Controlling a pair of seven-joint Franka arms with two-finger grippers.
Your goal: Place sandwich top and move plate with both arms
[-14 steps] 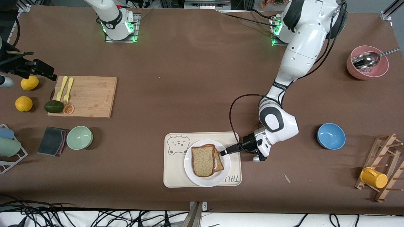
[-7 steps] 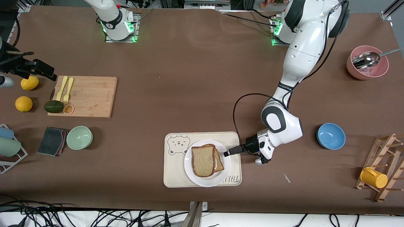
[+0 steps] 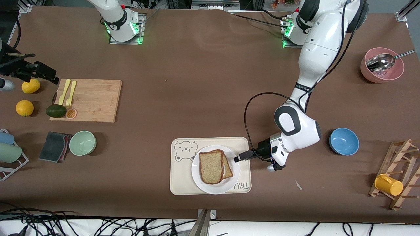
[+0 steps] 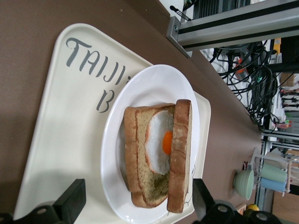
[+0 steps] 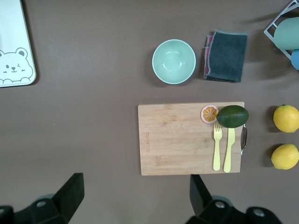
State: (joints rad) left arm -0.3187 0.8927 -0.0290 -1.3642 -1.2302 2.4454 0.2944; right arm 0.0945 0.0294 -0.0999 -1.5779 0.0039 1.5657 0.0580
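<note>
**Top slice on, my fingers off the bread**

My right arm waits high over the right arm's end of the bench, its fingers (image 5: pixel 132 196) spread wide and holding nothing; below them lie the wooden cutting board (image 5: pixel 190 138) with a yellow fork (image 5: pixel 217 147), a yellow knife (image 5: pixel 228 150), an avocado (image 5: pixel 232 115) and an orange slice (image 5: pixel 210 113), two lemons (image 5: pixel 286 118) beside it, and the mint bowl (image 5: pixel 174 61) next to a dark cloth (image 5: pixel 225 56).

In the middle, near the front camera, sits the bear-print tray (image 3: pixel 182 178). The plate (image 3: pixel 199 178) rests on it, and the sandwich top (image 3: pixel 211 166) lies on the egg toast (image 3: pixel 227 168), shifted toward the right arm's end so the toast's edge peeks out. In my left wrist view the top (image 4: pixel 180 154) seems propped at a tilt, with the fried egg (image 4: pixel 160 142) showing, though I can't be sure.

My left fingers (image 3: pixel 239 157) are parted and empty, low over the tray's edge just beside the plate's rim, not touching the bread. Toward the left arm's end stands a blue bowl (image 3: pixel 344 141).
</note>
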